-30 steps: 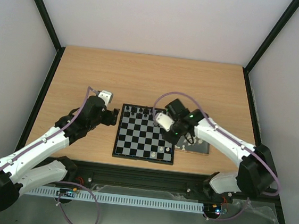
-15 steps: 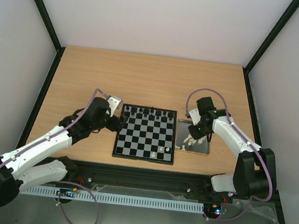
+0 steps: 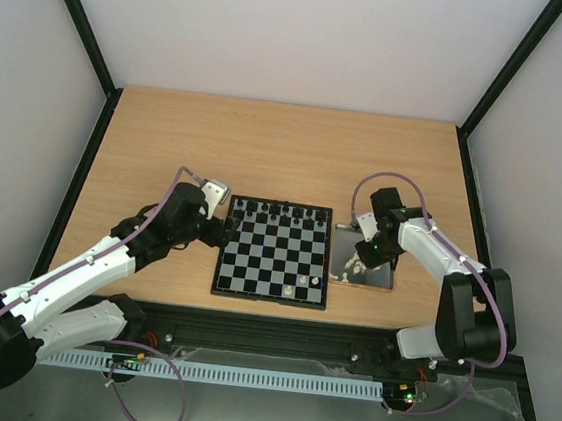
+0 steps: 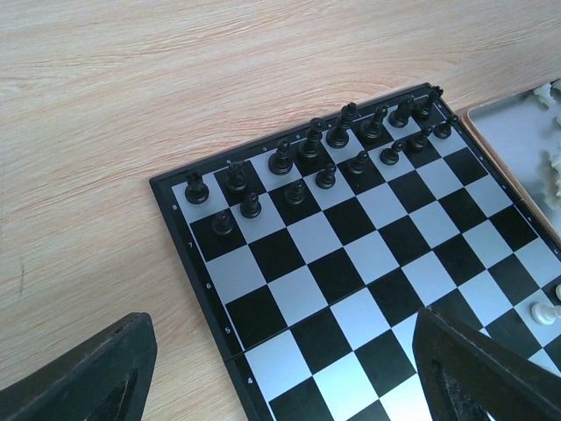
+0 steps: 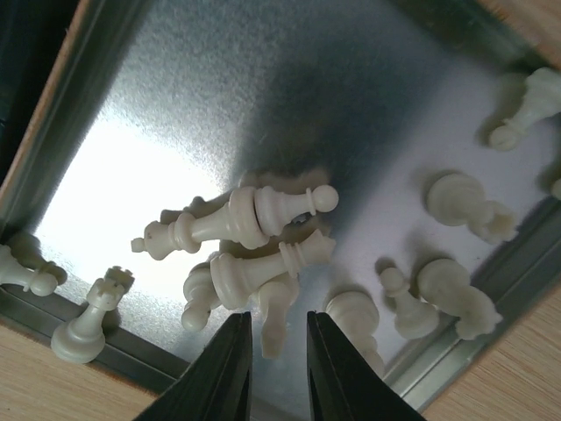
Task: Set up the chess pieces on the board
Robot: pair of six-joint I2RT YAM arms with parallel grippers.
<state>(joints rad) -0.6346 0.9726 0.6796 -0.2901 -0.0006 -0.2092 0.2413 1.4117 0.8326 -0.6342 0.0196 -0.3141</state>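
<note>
Left side of the overhead view: left gripper (image 3: 225,227) low over the wooden table (image 3: 267,149), just off the board's left edge. In its wrist view the gripper (image 4: 282,320) is spread wide, one dark finger at each lower corner and bare table, the board's dark border and squares between them. The board (image 3: 268,256) lies centre frame near the table's front edge. Black figures (image 3: 279,210) fill its two far rows; from the left wrist they run as a double line toward the upper right. A few cream chess pieces (image 3: 288,291) stand upright on the near right squares, well apart from the black ones. Just right of the board, edge to edge with it, is the metal tray (image 3: 384,278), holding most of the cream pieces. The right gripper (image 3: 356,263) points down into it. In the right wrist view the tray floor (image 5: 175,132) is shiny and the chess pieces (image 5: 254,215) lie tumbled in a heap at centre, with others scattered along the rims. The right gripper (image 5: 277,320) has its fingers (image 5: 230,368) drawn close, leaving a narrow gap. The end of one lying piece sits in that gap. Cannot tell whether the pads touch it.
</note>
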